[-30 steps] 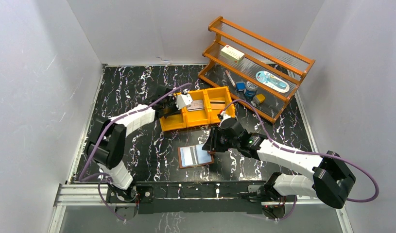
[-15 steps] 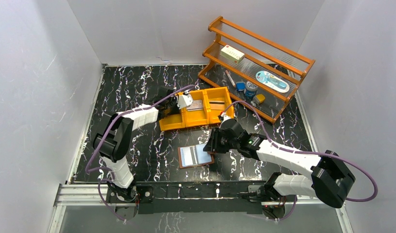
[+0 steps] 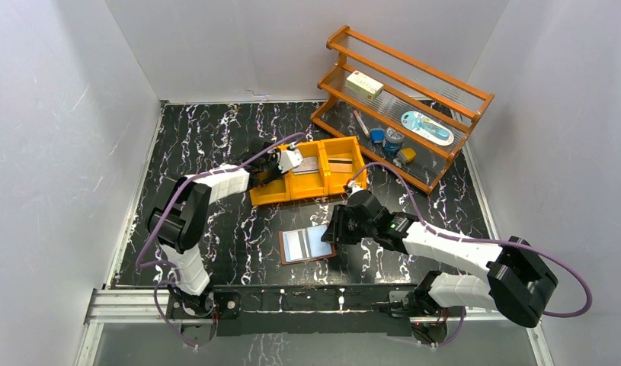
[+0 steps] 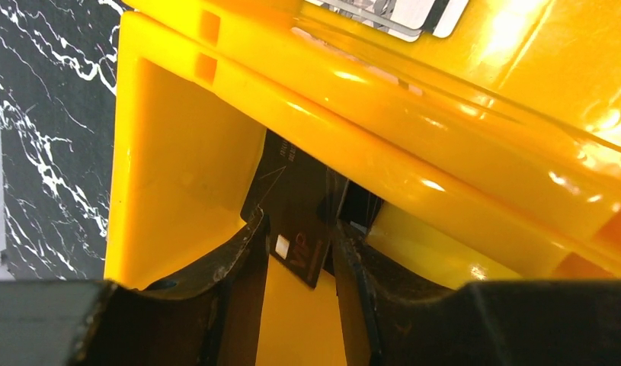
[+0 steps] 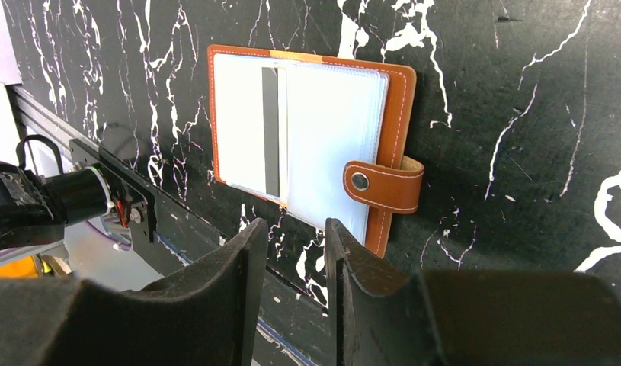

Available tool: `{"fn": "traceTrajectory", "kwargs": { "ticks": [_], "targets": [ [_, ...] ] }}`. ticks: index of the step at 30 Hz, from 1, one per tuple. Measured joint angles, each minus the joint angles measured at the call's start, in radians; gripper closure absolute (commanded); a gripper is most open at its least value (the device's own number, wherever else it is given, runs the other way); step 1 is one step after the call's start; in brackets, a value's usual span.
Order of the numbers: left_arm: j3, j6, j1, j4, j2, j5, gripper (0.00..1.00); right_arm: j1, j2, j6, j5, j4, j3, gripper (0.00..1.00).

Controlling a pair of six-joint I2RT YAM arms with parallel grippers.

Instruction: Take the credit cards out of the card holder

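My left jaws stand apart in the left compartment of the orange bin (image 4: 177, 183), with a dark credit card (image 4: 292, 198) leaning between them. My right jaws, apart, hover over the open card holder (image 5: 387, 221) on the bench (image 5: 520, 114). A striped card (image 5: 270, 130) sits in its sleeve.

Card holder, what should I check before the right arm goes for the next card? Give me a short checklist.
1. Card holder lies open, sleeves facing up: ok.
2. Striped card shows inside a sleeve: ok.
3. Right tool empty, jaws apart: ok.
4. Right tool lined up on that card: not ok; it sits at the holder's edge, not over the card.
5. Left tool free of the dark card in the orange bin: cannot tell; the card stands between its jaws.
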Motion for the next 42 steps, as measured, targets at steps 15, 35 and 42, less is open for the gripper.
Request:
{"fn": "traceTrajectory", "kwargs": {
  "ticks": [15, 35, 42],
  "targets": [
    [-0.021, -0.176, 0.0, -0.053, -0.225, 0.034, 0.41, 0.0, -0.002, 0.017, -0.018, 0.014, -0.009, 0.54],
    [-0.319, -1.132, 0.001, -0.149, -0.693, 0.335, 0.39, 0.002, 0.256, 0.029, -0.193, 0.16, 0.093, 0.53],
    [-0.453, -1.287, 0.0, -0.156, -0.742, 0.492, 0.44, 0.007, 0.345, 0.047, -0.219, 0.198, 0.114, 0.54]
  ]
}}
